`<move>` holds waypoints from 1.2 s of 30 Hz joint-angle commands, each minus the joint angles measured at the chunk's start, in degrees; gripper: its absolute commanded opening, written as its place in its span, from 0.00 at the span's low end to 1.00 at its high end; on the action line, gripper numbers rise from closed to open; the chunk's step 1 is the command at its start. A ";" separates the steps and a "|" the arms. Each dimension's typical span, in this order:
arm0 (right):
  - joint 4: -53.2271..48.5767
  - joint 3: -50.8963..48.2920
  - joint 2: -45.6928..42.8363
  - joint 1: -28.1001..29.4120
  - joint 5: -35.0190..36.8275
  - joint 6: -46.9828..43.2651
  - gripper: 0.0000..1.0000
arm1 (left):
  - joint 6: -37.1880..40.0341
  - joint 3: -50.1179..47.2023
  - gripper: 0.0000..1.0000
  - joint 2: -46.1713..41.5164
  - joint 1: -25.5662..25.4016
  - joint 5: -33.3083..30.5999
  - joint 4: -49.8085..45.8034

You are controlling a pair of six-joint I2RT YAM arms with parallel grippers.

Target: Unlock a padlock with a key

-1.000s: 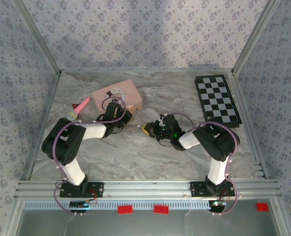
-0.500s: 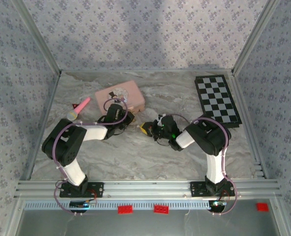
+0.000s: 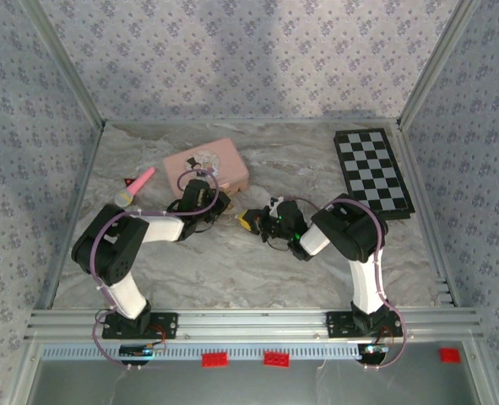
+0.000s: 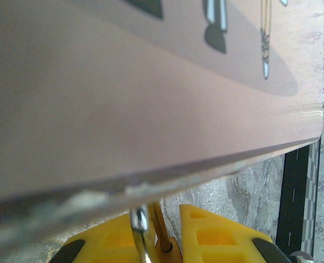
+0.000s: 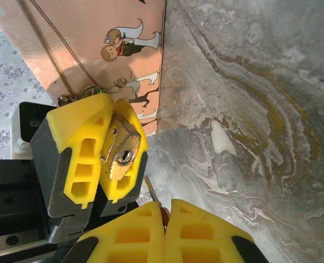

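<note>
Lower left of the right wrist view, padlock (image 5: 123, 153): the brass body is clamped between two yellow fingers, with the keyhole face turned toward the camera. At the bottom edge of the left wrist view its brass top and silvery shackle (image 4: 139, 222) show.
Left gripper (image 4: 159, 227): closed on the padlock, one yellow finger on each side of the body. Its tips sit just under the edge of the pink box.
Right gripper (image 5: 166, 216): at the bottom centre of its own view, fingers pressed together with no gap, pinching the key.
Key (image 5: 151, 190): a slim strip poking up and to the left out of the right gripper's tips. Its end lies just below the padlock and is not in the keyhole. It is too thin to show any detail.
Pink box (image 3: 207, 164): lies flat in the upper middle of the top view, just beyond the left gripper. In the left wrist view its lid covers most of the frame, right above the shackle; whether they touch I cannot tell.
In the way: the box's cartoon-printed face stands close behind the padlock in the right wrist view, and a yellow finger of the left gripper sits beside the keyhole face.
Pink toy microphone (image 3: 136, 187): left part of the top view, well apart from the padlock.
Chessboard (image 3: 372, 171): upper right of the top view, flat, well apart from both grippers.
Table (image 5: 249, 120): grey marbled surface, bare across the right half of the right wrist view.
</note>
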 commanded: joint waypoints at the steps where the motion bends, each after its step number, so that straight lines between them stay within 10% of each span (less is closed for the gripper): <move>1: 3.63 0.99 1.23 0.13 -0.81 1.76 0.00 | -7.04 -0.85 0.00 -1.12 -1.52 8.36 2.15; 36: 11.44 0.25 4.47 -0.58 -0.66 5.85 0.00 | -8.62 -2.59 0.00 -1.82 -1.97 8.76 4.22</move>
